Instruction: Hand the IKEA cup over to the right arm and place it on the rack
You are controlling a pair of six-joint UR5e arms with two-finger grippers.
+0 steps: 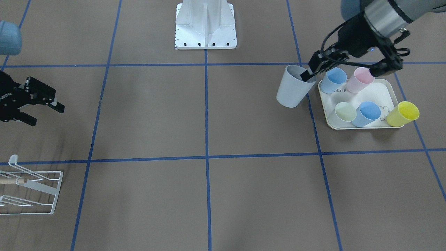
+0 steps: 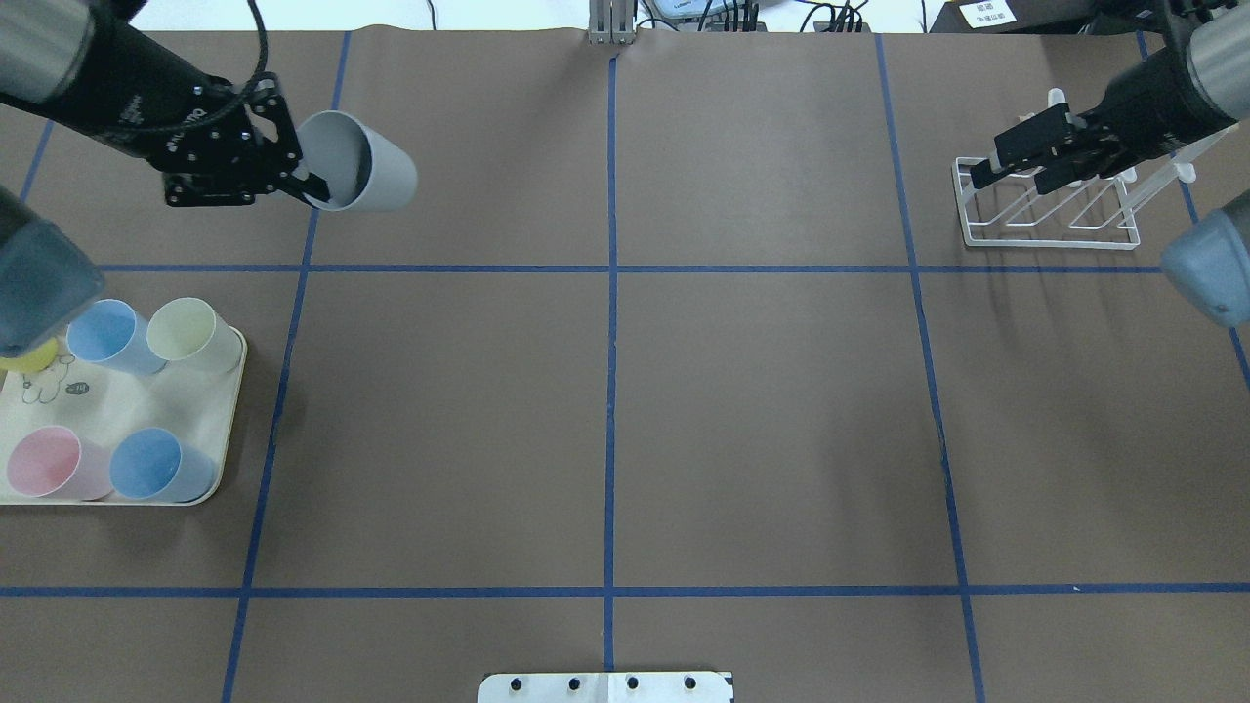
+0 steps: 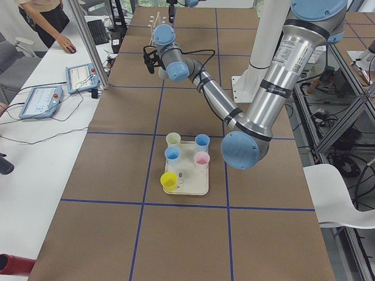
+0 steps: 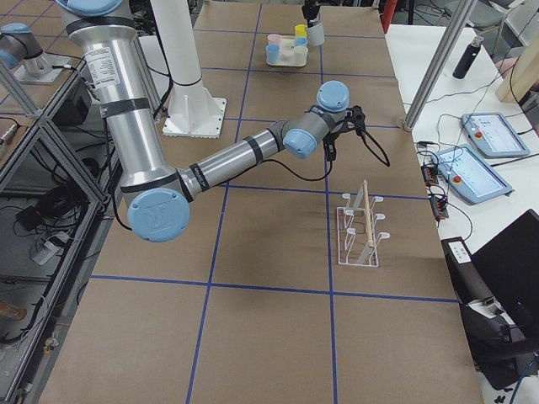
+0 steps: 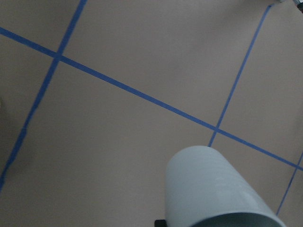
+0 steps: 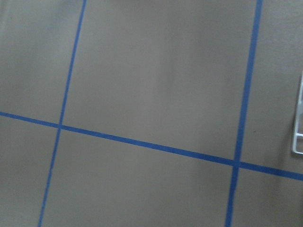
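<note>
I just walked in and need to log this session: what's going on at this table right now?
The left gripper is shut on the rim of a pale grey cup, holding it tilted and clear of the cream tray that carries the other coloured cups. The right gripper hangs open and empty near the white wire rack. The two grippers are far apart, so the hand-over has not happened yet, and the rack holds no cup.
</note>
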